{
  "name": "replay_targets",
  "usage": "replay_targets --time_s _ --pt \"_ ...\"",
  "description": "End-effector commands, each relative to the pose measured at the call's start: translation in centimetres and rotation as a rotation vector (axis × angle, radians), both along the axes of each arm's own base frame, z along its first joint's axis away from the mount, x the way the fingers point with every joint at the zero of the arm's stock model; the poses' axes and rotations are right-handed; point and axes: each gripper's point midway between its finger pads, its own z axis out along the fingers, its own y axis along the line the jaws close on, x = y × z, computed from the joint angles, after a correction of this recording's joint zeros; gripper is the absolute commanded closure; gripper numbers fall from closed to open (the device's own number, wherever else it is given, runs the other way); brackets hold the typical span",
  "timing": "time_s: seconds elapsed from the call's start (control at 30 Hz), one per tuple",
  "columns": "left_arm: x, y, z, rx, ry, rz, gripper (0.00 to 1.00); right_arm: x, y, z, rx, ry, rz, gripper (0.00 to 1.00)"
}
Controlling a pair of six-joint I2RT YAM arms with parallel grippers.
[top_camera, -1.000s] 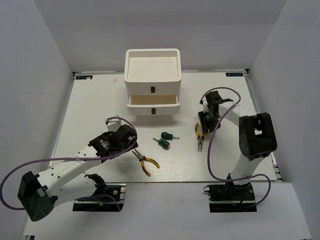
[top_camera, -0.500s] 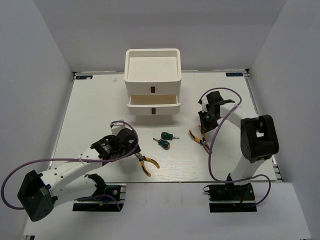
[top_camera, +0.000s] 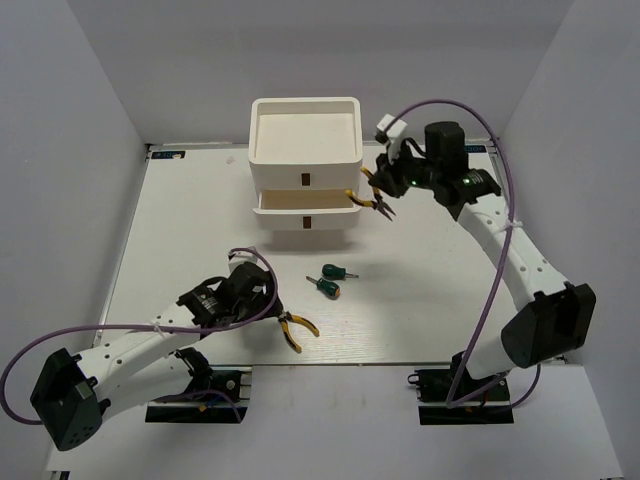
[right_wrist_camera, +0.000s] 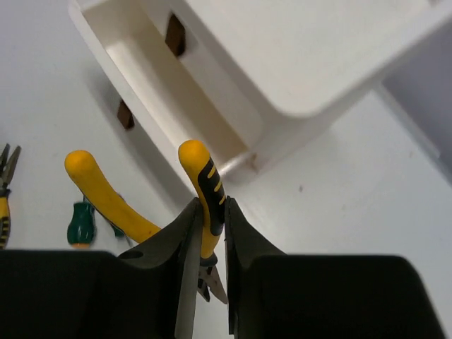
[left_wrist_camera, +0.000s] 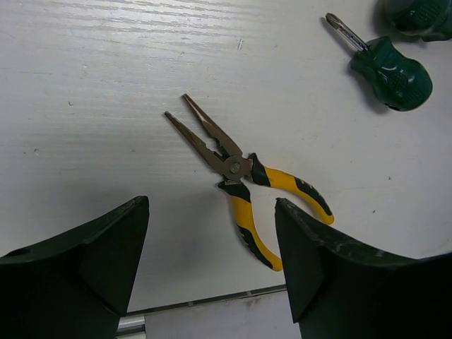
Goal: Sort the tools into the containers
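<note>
- Left gripper (top_camera: pixel 268 308), a black two-finger claw, is spread wide and holds nothing. It hovers low over yellow-and-black-handled needle-nose pliers (left_wrist_camera: pixel 240 173), which lie flat on the white, faintly wood-grained table (top_camera: pixel 180 220) with their steel jaws slightly parted.
- Two stubby screwdrivers with glossy dark green handles lie mid-table: the near screwdriver (top_camera: pixel 324 286) and the far screwdriver (top_camera: pixel 340 271).
- The white square plastic organizer (top_camera: pixel 300 165) stands at the back. It has an open tray on top and two drawers with small brown handles, and the lower drawer (top_camera: pixel 285 221) is pulled out.
- Right gripper (right_wrist_camera: pixel 210 233) is almost closed, its fingers pinching one handle of a second pair of yellow-handled pliers (right_wrist_camera: pixel 201 176). The pliers are held in the air near the right end of the pulled-out drawer, with the other handle splayed free.
</note>
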Motion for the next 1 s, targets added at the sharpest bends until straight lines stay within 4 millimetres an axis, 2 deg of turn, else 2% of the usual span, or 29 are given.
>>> replay_targets --time_s 0.0,0.07,0.13,0.17,0.2,0.27,0.3,0.37,0.4,0.43,0.47,0.53,0.6,0.7,0.77,0.8,0.9,0.97 --pt "-0.2 -0.8 0.1 -0.017 0.003 -0.045 0.18 2.2 3.6 4.9 0.017 -0.19 0.054 1.0" --pt "-0.2 -0.8 -0.1 -0.018 0.002 -0.045 0.18 2.2 5.9 6.6 0.029 -0.261 0.071 1.0" --pt "-0.3 -0.6 -0.2 -0.019 0.001 -0.045 0.19 3.9 7.4 7.6 0.004 -0.362 0.016 1.0" --pt "-0.3 -0.6 -0.2 -0.019 0.001 -0.045 0.19 3.8 8.9 7.8 0.004 -0.379 0.026 1.0" --pt "-0.3 -0.6 -0.2 -0.019 0.001 -0.045 0.19 4.1 9.5 8.6 0.002 -0.417 -0.014 1.0" --pt "-0.3 -0.6 -0.2 -0.019 0.001 -0.045 0.19 5.3 10.5 8.2 -0.036 -0.476 -0.039 1.0" --pt "-0.3 -0.6 -0.2 -0.019 0.001 -0.045 0.19 4.6 12.1 8.2 -0.029 -0.502 -0.019 1.0" --pt "-0.3 -0.6 -0.2 -0.019 0.001 -0.045 0.19 5.6 12.5 7.8 -0.044 -0.548 -0.078 1.0" --pt "-0.4 -0.5 -0.3 -0.013 0.007 -0.045 0.19 5.5 13.0 6.7 -0.062 -0.553 -0.076 1.0" --pt "-0.5 -0.6 -0.3 -0.018 0.013 -0.05 0.19 5.9 12.6 6.5 -0.08 -0.571 -0.118 1.0" --pt "-0.5 -0.6 -0.3 -0.023 0.015 -0.043 0.19 6.0 13.1 6.7 -0.071 -0.623 -0.125 1.0" --pt "-0.5 -0.6 -0.3 -0.023 0.015 -0.043 0.19 6.3 13.2 5.3 -0.103 -0.622 -0.155 1.0" --pt "-0.7 -0.5 -0.2 -0.023 0.015 -0.043 0.19 6.3 13.2 5.5 -0.105 -0.622 -0.172 1.0" --pt "-0.6 -0.6 0.2 -0.041 0.004 -0.036 0.19 6.3 13.5 3.4 -0.143 -0.578 -0.183 1.0" --pt "-0.7 -0.5 0.0 -0.035 0.011 -0.036 0.19 6.0 13.8 2.9 -0.14 -0.547 -0.179 1.0" --pt "-0.7 -0.5 0.0 -0.035 0.011 -0.036 0.19 5.7 13.6 2.1 -0.163 -0.518 -0.172 0.98" --pt "-0.8 -0.5 -0.1 -0.033 0.02 -0.028 0.19 5.1 13.8 1.4 -0.166 -0.488 -0.164 0.83" --pt "-0.8 -0.5 0.1 -0.036 0.024 -0.021 0.19 4.8 14.0 1.1 -0.172 -0.481 -0.159 0.8"
